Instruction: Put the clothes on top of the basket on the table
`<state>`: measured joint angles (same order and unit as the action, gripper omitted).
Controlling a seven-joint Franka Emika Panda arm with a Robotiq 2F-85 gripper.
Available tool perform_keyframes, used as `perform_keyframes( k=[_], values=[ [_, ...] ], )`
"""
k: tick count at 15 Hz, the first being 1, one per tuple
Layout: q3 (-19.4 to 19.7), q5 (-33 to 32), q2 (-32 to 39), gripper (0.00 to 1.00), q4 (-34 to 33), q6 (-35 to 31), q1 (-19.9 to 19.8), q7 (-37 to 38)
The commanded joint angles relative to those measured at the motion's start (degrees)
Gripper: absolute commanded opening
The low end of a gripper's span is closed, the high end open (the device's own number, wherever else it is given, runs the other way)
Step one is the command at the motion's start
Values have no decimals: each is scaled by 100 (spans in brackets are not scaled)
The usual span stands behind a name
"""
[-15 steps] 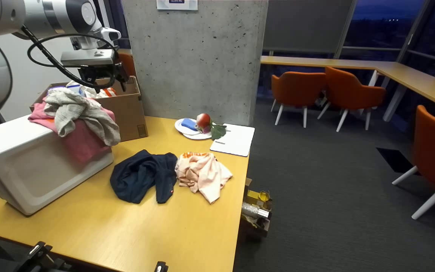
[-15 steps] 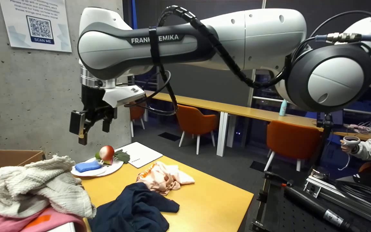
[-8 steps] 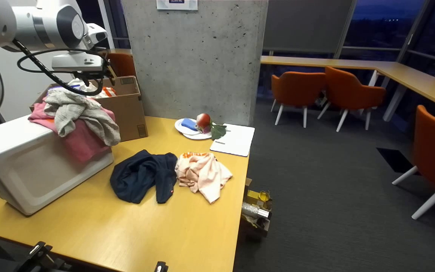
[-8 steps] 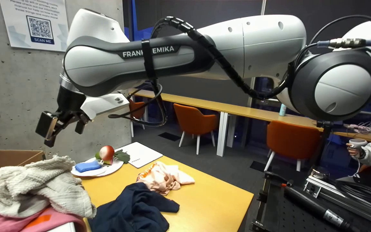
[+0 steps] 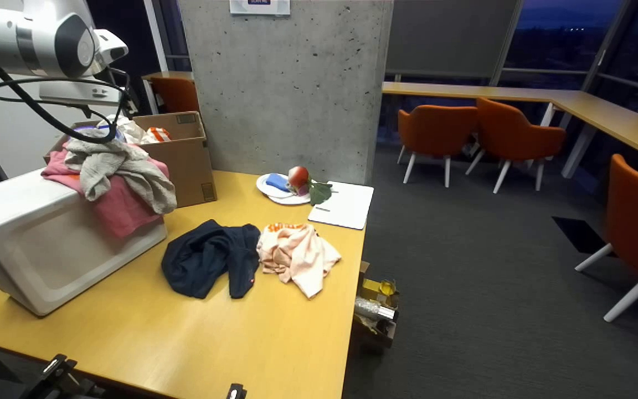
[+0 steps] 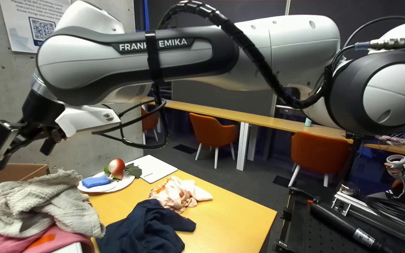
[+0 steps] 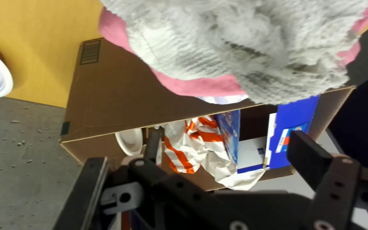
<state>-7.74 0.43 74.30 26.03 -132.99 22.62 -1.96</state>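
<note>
The white basket (image 5: 70,255) lies on its side at the left of the table (image 5: 214,343). A pink cloth (image 5: 122,213) and a grey cloth (image 5: 111,163) lie on top of it. The grey cloth (image 7: 235,41) also shows at the top of the wrist view. A navy cloth (image 5: 211,257) and a pale peach cloth (image 5: 297,252) lie crumpled on the table beside the basket; both show in an exterior view as navy cloth (image 6: 149,225) and peach cloth (image 6: 179,193). My gripper (image 6: 22,156) is open and empty, above the cardboard box area; its fingers (image 7: 225,143) stand wide apart.
A cardboard box (image 5: 186,166) with striped wrapping (image 7: 179,150) and a blue carton (image 7: 294,127) stands behind the basket. A plate (image 5: 283,199) with a blue sponge and toy food, and a white board (image 5: 344,205), lie at the far edge by the concrete pillar (image 5: 286,94).
My arm and gripper have moved left in both exterior views, and the gripper has tilted. It stays open. The clothes, basket and box have not moved.
</note>
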Motion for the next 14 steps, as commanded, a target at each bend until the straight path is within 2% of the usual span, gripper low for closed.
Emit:
perform_keyframes(
  k=[1,4,8,9,10,14],
  values=[
    [-375,316,130,100,-42,-33,23,-420],
    [-535,443,245,100,-80,260,18,-543],
    [-497,407,310,100,-139,560,49,-561],
    [-489,398,313,75,-147,607,57,-575],
    [-459,372,314,74,-153,621,72,-576],
    [-408,325,241,42,-86,653,94,-595]
  ],
)
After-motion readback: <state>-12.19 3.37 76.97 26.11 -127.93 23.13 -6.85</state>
